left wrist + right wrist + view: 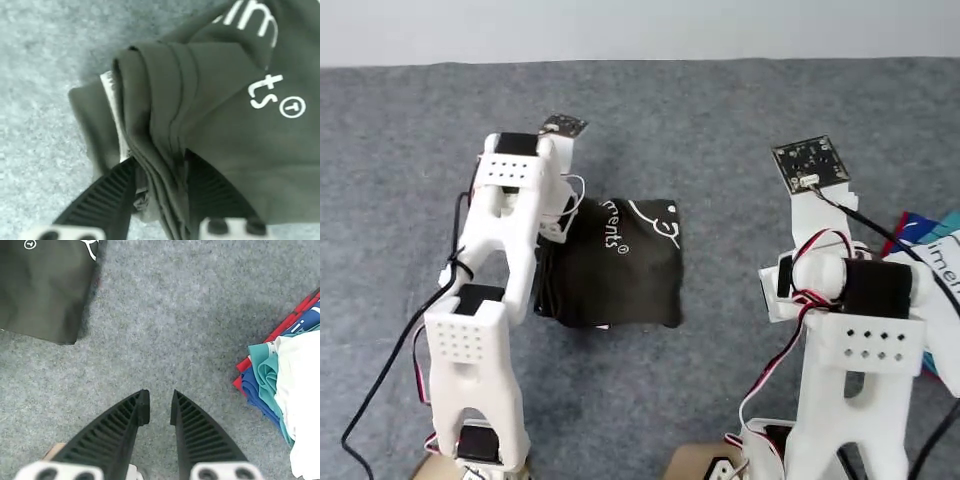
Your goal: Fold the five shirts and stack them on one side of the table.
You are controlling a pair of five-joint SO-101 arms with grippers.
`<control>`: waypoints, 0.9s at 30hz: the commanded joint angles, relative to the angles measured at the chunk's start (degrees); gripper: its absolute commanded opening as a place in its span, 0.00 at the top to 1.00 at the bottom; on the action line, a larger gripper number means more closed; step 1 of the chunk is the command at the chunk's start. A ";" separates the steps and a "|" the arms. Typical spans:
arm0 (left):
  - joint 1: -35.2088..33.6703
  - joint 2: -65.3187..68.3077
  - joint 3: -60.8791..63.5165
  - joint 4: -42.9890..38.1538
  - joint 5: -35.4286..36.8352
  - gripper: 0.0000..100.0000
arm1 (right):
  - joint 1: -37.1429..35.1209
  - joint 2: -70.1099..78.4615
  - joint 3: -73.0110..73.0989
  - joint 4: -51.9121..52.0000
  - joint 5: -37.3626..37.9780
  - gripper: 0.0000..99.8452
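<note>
So, the black shirt [620, 265] sits folded into a squarish bundle around the middle of the table [720, 110], w/ its left edge bunched into several layers. The left gripper [160, 161] is clamped on that bunched edge, one finger either side of the folds. That's prob. so all the layers come along together and the fold doesn't fall open if it gets dragged or lifted. Well apart from it, at the right side of the table, lies the stack [280, 370], w/ red, blue, teal and white cloth showing. I'd guess that's where the black one is meant to end up, as the last of the five. The right gripper [159, 396] hangs over bare table between bundle and stack, fingers a small gap apart, holding nothing. It looks parked out of the way, or ready to take the other edge. Risk, imo: a one-sided pinch could let the far side sag and come unfolded.
</note>
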 commanded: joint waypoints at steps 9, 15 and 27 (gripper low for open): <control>0.09 -1.05 -1.98 0.70 -0.26 1.00 | 0.57 -1.27 -0.44 2.07 0.00 0.91; -0.18 -1.93 -6.55 5.19 -0.35 1.00 | 0.57 -1.27 -0.44 1.80 0.00 0.91; -5.63 -1.49 -12.26 6.42 -0.62 1.00 | 0.57 -1.27 -0.44 1.80 0.00 0.91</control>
